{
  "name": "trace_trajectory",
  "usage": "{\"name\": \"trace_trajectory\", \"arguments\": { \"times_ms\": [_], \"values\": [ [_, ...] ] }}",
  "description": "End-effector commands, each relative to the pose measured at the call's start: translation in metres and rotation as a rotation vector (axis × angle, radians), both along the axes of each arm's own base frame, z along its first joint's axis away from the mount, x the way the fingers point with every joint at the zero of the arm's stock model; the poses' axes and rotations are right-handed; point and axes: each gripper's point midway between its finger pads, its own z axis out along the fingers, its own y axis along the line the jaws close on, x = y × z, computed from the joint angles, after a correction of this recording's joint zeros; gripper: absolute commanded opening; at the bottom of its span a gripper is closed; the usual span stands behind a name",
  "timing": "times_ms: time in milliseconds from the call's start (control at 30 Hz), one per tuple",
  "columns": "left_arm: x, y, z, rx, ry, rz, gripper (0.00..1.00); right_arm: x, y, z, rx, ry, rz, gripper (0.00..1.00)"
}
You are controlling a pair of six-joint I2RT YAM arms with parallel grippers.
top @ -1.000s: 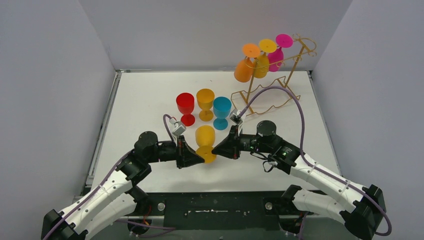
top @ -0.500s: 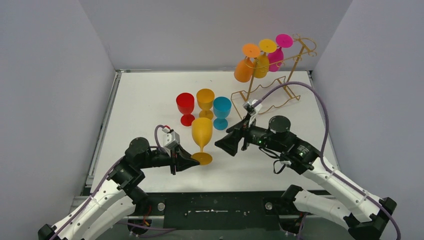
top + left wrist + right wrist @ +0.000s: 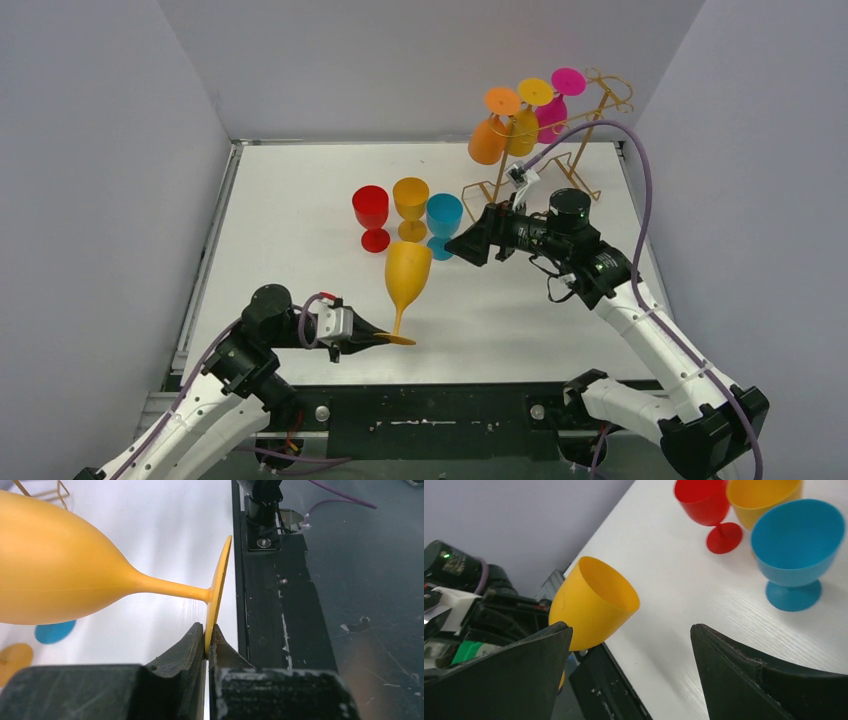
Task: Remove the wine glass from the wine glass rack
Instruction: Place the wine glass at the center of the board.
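The yellow wine glass (image 3: 407, 278) is held nearly upright in the air, bowl up, stem leaning slightly, near the bench's (image 3: 300, 200) front edge, well apart from the wine glass rack (image 3: 603, 100). The left end effector (image 3: 385, 338) pinches its foot rim. The right end effector (image 3: 470, 245), closed by the glass a second ago, now gapes empty farther back.

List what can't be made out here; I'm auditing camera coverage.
- Top view: how high the foot of the yellow glass is above the table; from above the gap can't be judged.
- Left wrist view: the glass's rim, cut off by the left edge.
- Right wrist view: its stem, behind a finger of the right pincer.
- Top view: the rack hooks, too thin to trace.
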Motion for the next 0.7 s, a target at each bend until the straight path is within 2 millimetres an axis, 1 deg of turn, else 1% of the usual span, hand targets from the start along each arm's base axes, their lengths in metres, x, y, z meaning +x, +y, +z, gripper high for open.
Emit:
{"name": "trace_trajectory", "arguments": {
  "times_ms": [0, 100, 233, 367, 467, 533, 600, 633, 667],
  "values": [
    [-0.006, 0.002, 0.004, -0.003, -0.182, -0.08, 0.0, -0.032, 0.025, 0.051, 0.174, -0.089, 0.275, 0.93],
    [-0.005, 0.005, 0.0, 0.057, -0.202, -0.098, 0.0, -0.036, 0.031, 0.056, 0.2, -0.074, 0.344, 0.91],
    [-0.006, 0.009, -0.01, 0.149, -0.202, -0.142, 0.0, -0.033, 0.037, 0.054, 0.198, -0.05, 0.382, 0.85],
    [-0.009, 0.008, -0.006, 0.149, -0.212, -0.177, 0.0, -0.03, 0.043, 0.047, 0.192, -0.022, 0.422, 0.76],
    [-0.001, 0.009, -0.009, 0.164, -0.231, -0.139, 0.0, -0.024, 0.043, 0.036, 0.148, 0.016, 0.409, 0.69],
    [-0.002, 0.013, -0.013, 0.197, -0.247, -0.143, 0.0, -0.023, 0.044, 0.031, 0.124, 0.025, 0.418, 0.68],
    [0.0, 0.017, -0.013, 0.221, -0.267, -0.137, 0.0, -0.022, 0.044, 0.027, 0.104, 0.033, 0.427, 0.66],
    [0.002, 0.018, -0.013, 0.229, -0.274, -0.124, 0.0, -0.021, 0.044, 0.027, 0.101, 0.035, 0.436, 0.64],
    [0.005, 0.018, -0.012, 0.232, -0.282, -0.108, 0.0, -0.023, 0.046, 0.027, 0.104, 0.041, 0.458, 0.59]
  ]
}}
